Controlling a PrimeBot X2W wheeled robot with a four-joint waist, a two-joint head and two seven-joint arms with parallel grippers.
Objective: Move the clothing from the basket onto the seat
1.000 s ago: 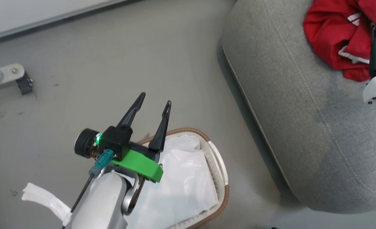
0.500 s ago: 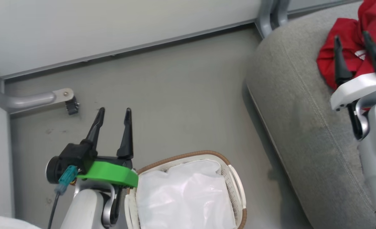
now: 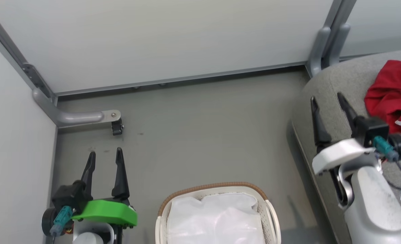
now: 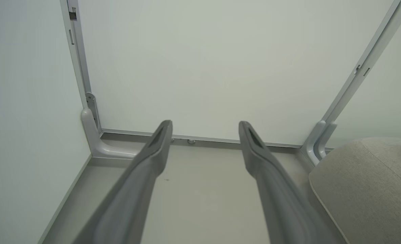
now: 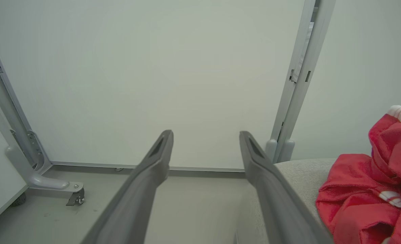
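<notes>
The red clothing (image 3: 395, 98) with white trim lies bunched on the grey seat (image 3: 326, 81) at the right; the right wrist view has the clothing (image 5: 373, 189) at its right edge. The basket (image 3: 217, 189), white with a brown rim, stands on the floor at the bottom centre, showing just its white cloth lining (image 3: 217, 220). My left gripper (image 3: 104, 154) is open and empty, left of the basket above the floor. My right gripper (image 3: 326, 99) is open and empty over the seat's near edge, left of the clothing.
Pale partition walls (image 3: 173, 40) close off the back and left. A grey metal foot with a caster (image 3: 116, 128) juts onto the floor at the left corner. Grey posts (image 3: 326, 44) rise beside the seat. Grey floor (image 3: 204, 135) lies between basket and wall.
The head camera has tilted up and panned, so the walls come into view. My right gripper has drawn back off the clothing, which stays on the seat. My left gripper sits left of the basket.
</notes>
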